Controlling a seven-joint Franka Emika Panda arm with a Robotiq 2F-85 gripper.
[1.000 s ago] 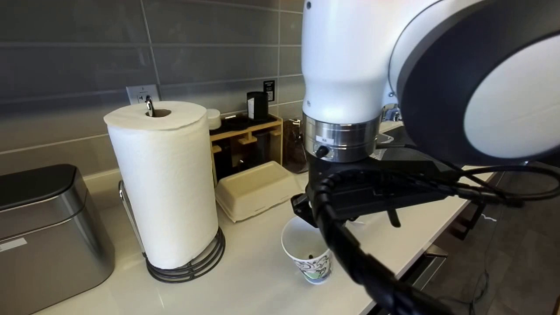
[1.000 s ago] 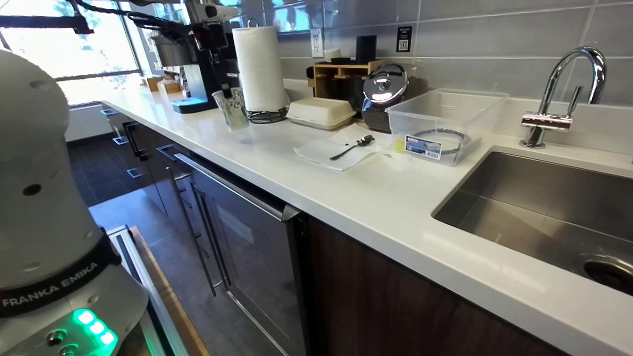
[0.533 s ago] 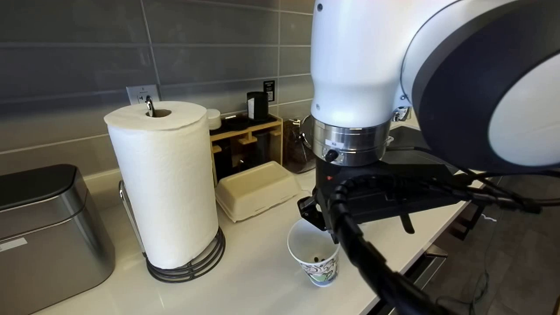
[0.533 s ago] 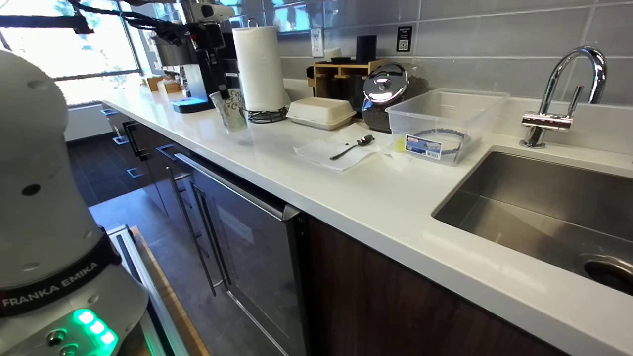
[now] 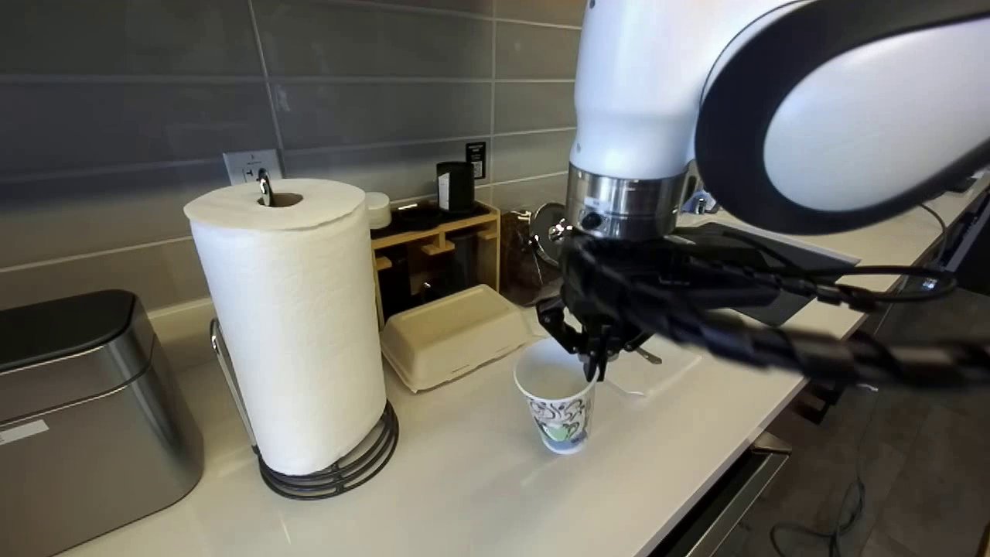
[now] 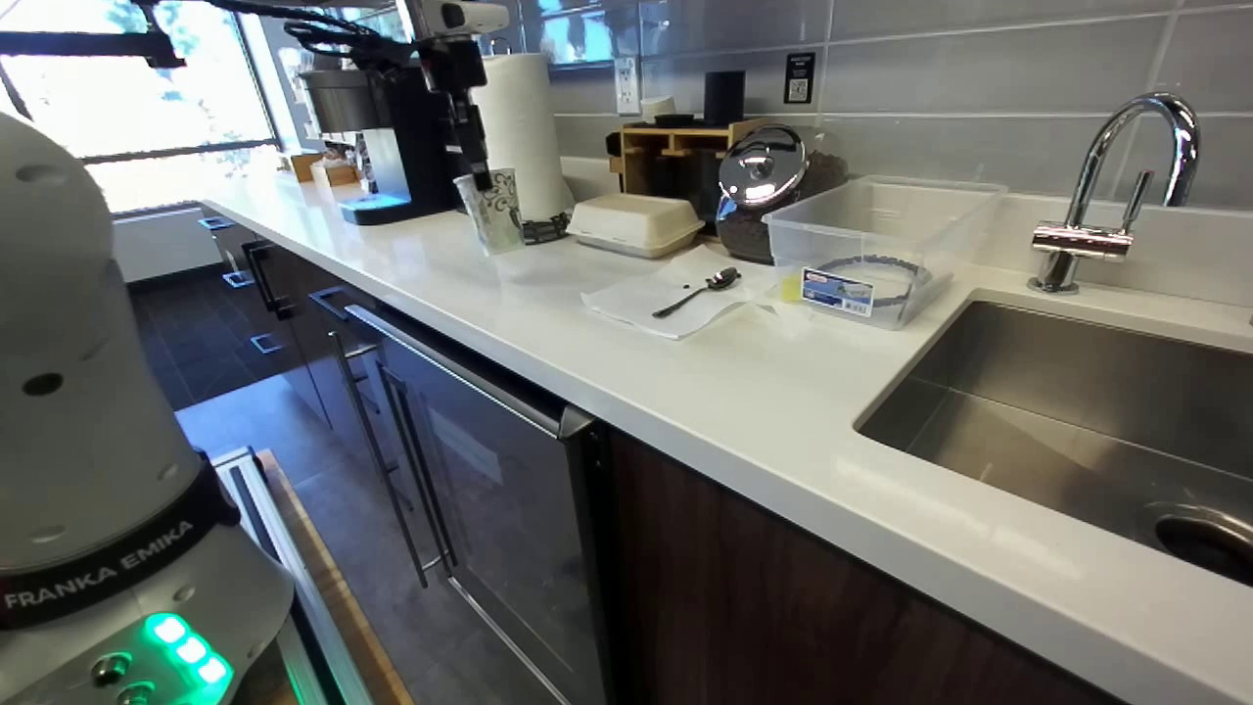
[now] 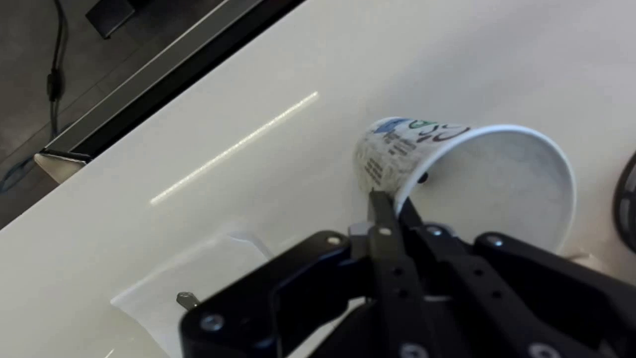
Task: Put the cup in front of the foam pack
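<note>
A: How far along is it?

B: The grasp looks done. The gripper (image 7: pixel 393 200) has its two fingers (image 7: pixel 385 219) narrowed onto the patterned paper cup (image 5: pixel 561 422), one inside the rim and one outside.

A: Where is the cup, then?

B: It leans, apart from the paper towel roll (image 5: pixel 290 333) and from the foam clamshell container (image 5: pixel 456 333), which lies near. In an exterior view it seems to hang just over the countertop (image 6: pixel 773 392). My judgement: it is not yet set down; bringing it squarely before the clamshell, lowering and letting go are left.

A: And the count?

B: One cup, one clamshell, one paper towel roll, one metal bin (image 5: pixel 100 441), one spoon (image 6: pixel 717 281), one clear plastic tub (image 6: pixel 861 245).

A: Anything in the cup?

B: One dark speck (image 7: pixel 422 177) shows in the wrist view; the fingers and rim may hide more.
</note>
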